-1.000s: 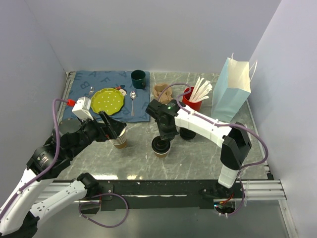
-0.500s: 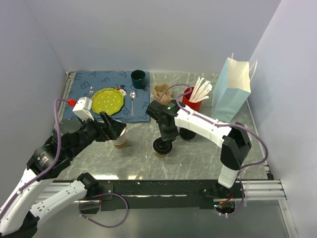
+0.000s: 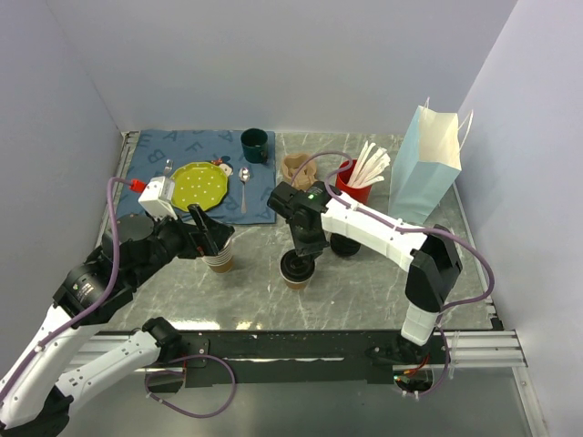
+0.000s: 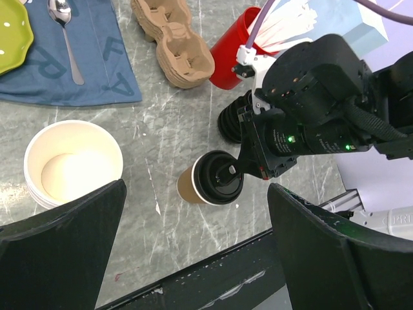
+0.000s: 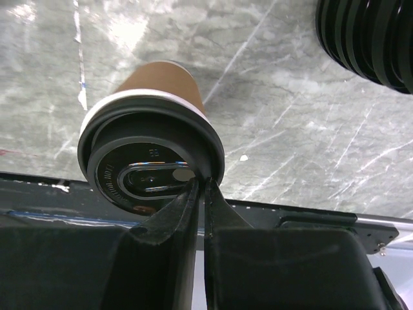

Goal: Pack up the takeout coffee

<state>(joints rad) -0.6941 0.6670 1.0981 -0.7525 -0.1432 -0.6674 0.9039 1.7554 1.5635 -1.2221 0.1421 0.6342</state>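
Observation:
The takeout coffee [image 3: 294, 271], a brown paper cup with a black lid, stands on the marble table just left of centre. It also shows in the left wrist view [image 4: 213, 181] and the right wrist view [image 5: 151, 152]. My right gripper [image 3: 304, 251] reaches down onto it. In the right wrist view the right gripper [image 5: 202, 185] is shut, its fingertips together against the near rim of the lid. My left gripper [image 3: 212, 238] is wide open and empty [image 4: 197, 258], hovering left of the coffee, over the lidless cups.
A stack of lidless paper cups [image 3: 219, 260] stands left of the coffee. A stack of black lids [image 3: 344, 244] stands right of it. Behind are a red cup of stirrers [image 3: 351, 188], a cardboard cup carrier [image 3: 296, 168] and a light blue paper bag [image 3: 426, 164]. A green mug [image 3: 254, 145] and plate [image 3: 197, 187] sit on the blue mat.
My left arm has barely moved. My right gripper stays on the coffee's lid, and the cup has barely moved.

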